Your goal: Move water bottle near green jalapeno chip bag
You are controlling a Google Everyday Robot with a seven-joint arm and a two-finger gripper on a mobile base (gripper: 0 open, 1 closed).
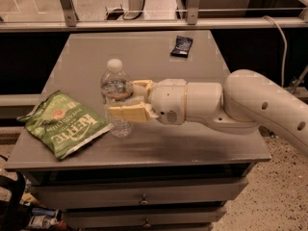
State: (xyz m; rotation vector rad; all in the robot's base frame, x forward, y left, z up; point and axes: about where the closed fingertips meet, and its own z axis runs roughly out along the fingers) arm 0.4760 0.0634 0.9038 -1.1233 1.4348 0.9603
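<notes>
The water bottle [117, 88] is clear with a white cap and stands upright on the grey table [192, 143], left of centre. The green jalapeno chip bag [65, 124] lies flat at the table's front left, its right edge just beside the bottle's base. My gripper [122, 100] reaches in from the right and its two tan fingers [129, 113] open around the bottle's middle, one in front and one behind.
A small dark blue-black packet [181, 45] lies at the table's back right. My white arm [240, 105] spans the right half of the table. A metal rail [154, 24] runs behind the table, and drawers [144, 198] sit below its front edge.
</notes>
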